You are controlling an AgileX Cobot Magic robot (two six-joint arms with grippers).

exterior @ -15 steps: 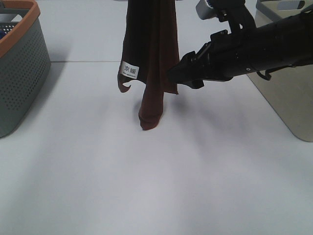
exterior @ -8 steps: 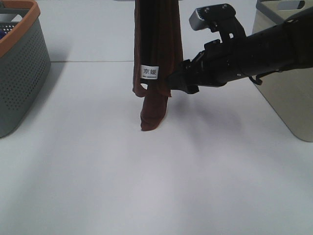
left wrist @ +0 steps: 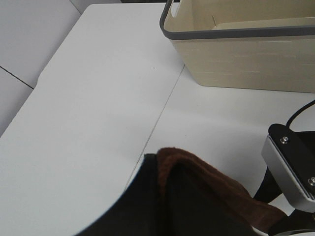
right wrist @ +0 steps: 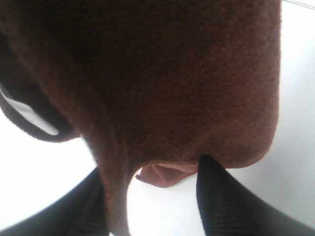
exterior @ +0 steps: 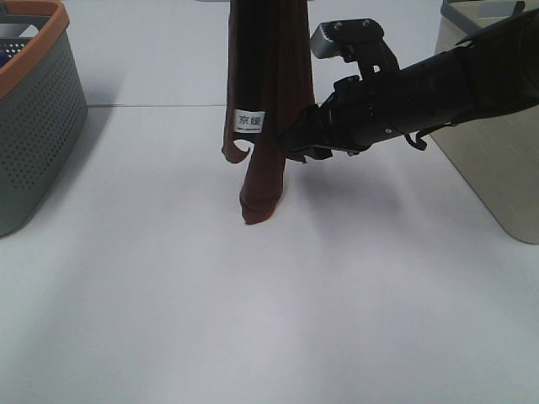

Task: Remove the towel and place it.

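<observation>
- The grey perforated plastic basket with an orange rim [exterior: 38, 101] stands at the left edge of the white table [exterior: 253, 320], well apart from the cloth.
- The dark maroon-brown plush towel [exterior: 268, 93] hangs in a long narrow drape over the middle of the table. Its small white tag [exterior: 249, 119] faces the camera and its lowest fold is at or just above the surface.
- My left gripper is above the high view. Its own camera shows mostly table and the beige basket, with cloth bunched right by the finger, so I judge it clenched on the towel's top.
- My right gripper [exterior: 292, 145] has reached in at the drape's lower right edge. Its black fingers [right wrist: 216, 196] stand apart on either side of the hem and are not pinching it.
- The step in hand is taking a second hold. Next I should clamp that corner, then spread the cloth between both arms.
- The beige plastic basket with a grey rim [exterior: 493, 177] sits at the right.
</observation>
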